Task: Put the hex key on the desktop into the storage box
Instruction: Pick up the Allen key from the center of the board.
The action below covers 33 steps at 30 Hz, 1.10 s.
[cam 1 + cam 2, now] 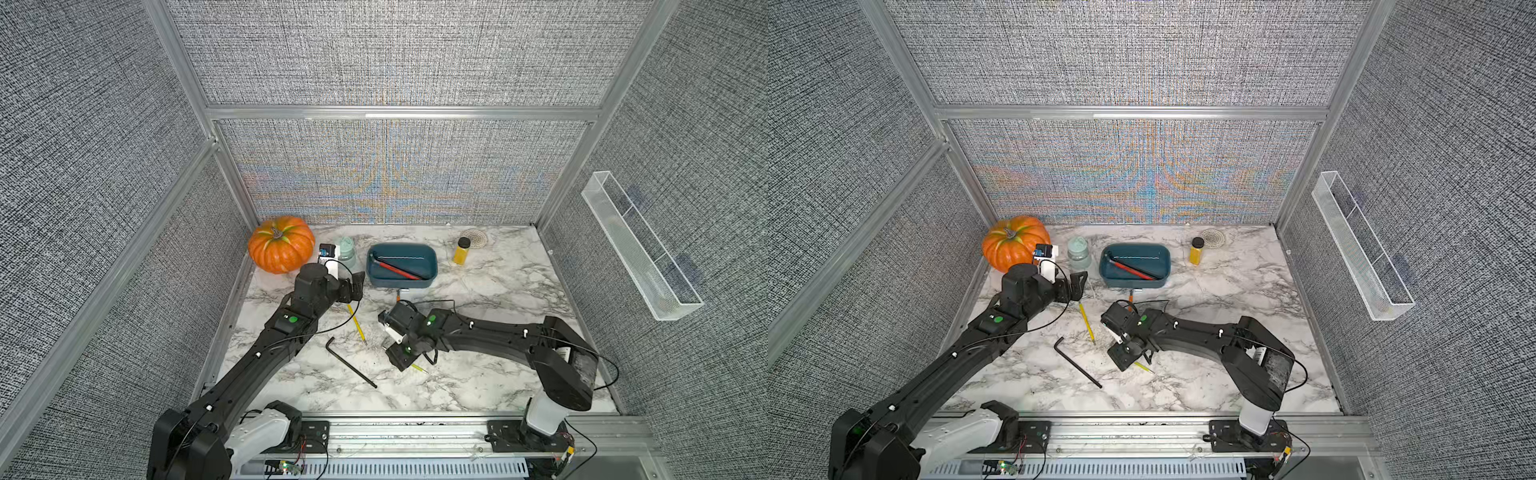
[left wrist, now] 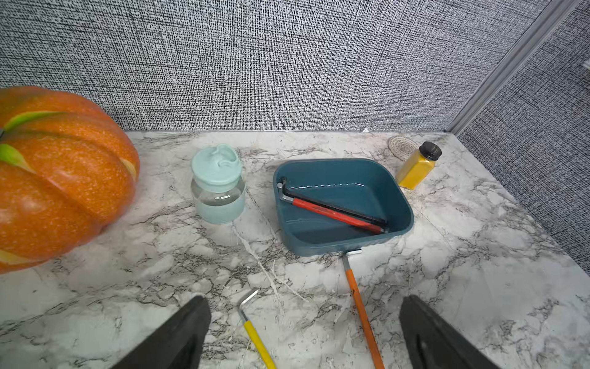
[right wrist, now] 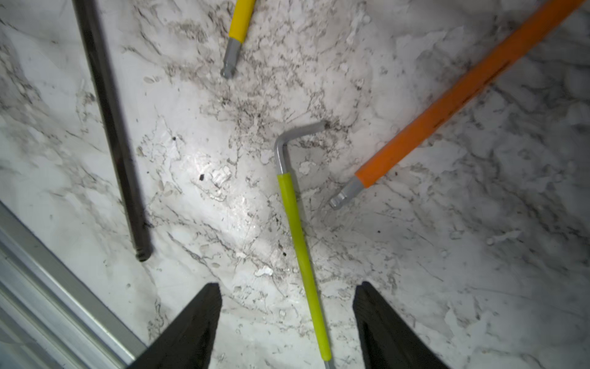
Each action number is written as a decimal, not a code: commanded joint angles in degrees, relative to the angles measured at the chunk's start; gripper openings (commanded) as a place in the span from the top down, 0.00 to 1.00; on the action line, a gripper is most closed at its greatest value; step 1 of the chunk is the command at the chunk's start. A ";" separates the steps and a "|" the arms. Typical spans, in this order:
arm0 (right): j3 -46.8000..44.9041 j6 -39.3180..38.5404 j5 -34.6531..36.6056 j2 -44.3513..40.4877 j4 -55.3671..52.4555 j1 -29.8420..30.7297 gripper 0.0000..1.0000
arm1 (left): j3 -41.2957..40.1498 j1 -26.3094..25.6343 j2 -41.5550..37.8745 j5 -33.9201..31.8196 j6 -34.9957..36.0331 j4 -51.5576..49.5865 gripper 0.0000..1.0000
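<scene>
Several hex keys lie on the marble desktop (image 1: 498, 353): a long black one (image 1: 351, 363), a yellow-sleeved one (image 1: 356, 322), an orange-sleeved one (image 2: 359, 306) ending at the box's front wall, and a lime-green one (image 3: 300, 242). The teal storage box (image 1: 401, 284) at the back holds a red-sleeved key (image 2: 335, 214) and a black key. My right gripper (image 3: 287, 287) points down over the lime-green key. Its jaws are open on either side of the sleeve without touching it. My left gripper (image 2: 306, 298) hovers open near the box, above the yellow and orange keys.
An orange pumpkin (image 1: 281, 244) and a mint-lidded glass jar (image 1: 345, 252) stand at the back left. A yellow bottle (image 1: 462, 251) and a woven coaster (image 1: 476, 237) are at the back right. A white wire-mesh basket (image 1: 640, 249) hangs on the right wall.
</scene>
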 commanded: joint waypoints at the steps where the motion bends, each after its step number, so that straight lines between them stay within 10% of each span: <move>1: -1.77 0.06 -0.49 0.10 1.18 0.88 0.38 | 0.37 -0.08 0.40 0.05 0.39 0.56 0.03; 21: -2.32 -2.84 2.66 5.15 5.27 1.33 0.52 | 3.21 -0.04 3.76 10.32 2.91 -2.55 0.03; 33: -4.69 -2.13 1.65 4.48 6.34 1.34 0.97 | 7.44 0.01 8.91 8.60 0.81 -5.89 0.03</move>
